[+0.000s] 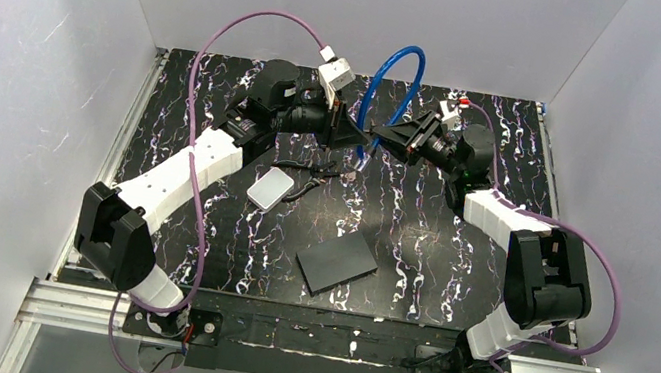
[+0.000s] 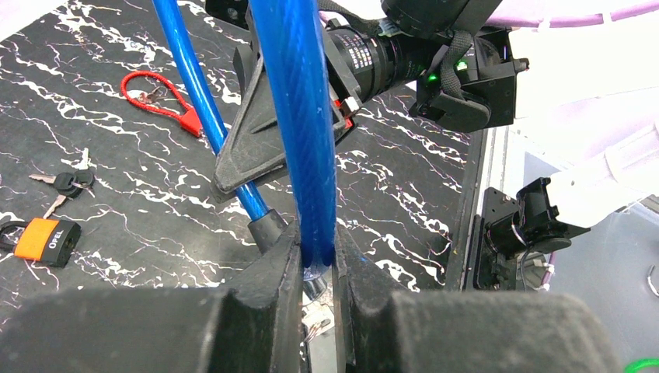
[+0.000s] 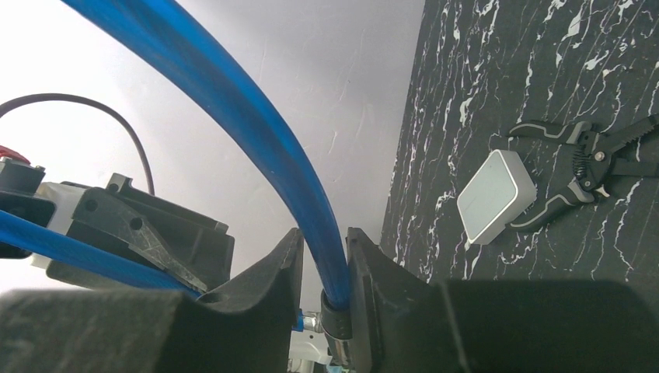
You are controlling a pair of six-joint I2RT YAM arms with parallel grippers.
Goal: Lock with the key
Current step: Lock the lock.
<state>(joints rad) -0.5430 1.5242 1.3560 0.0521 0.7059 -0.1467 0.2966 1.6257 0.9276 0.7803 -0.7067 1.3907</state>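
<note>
"OPEL" on the orange tag (image 2: 45, 239) (white letters)

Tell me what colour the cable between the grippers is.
Bright blue; the cable shows best in the left wrist view.

cable lock (image 1: 395, 81): arches up behind both arms; one run clamped between the fingers of the left end effector (image 2: 317, 242), the other run lying between the fingers of the right end effector (image 3: 325, 249)
case (image 1: 269, 188): on the desk (image 1: 435, 265), on the near side of the left end effector
pliers (image 1: 312, 183): just beside the case, between it and the left end effector
slab (image 1: 336, 262): on the desk, nearer than both, well apart
padlock (image 2: 47, 237): on the desk, far side of the left end effector
keys (image 2: 66, 183): near the padlock
loop (image 2: 159, 97): on the desk, far side of the right end effector
</note>
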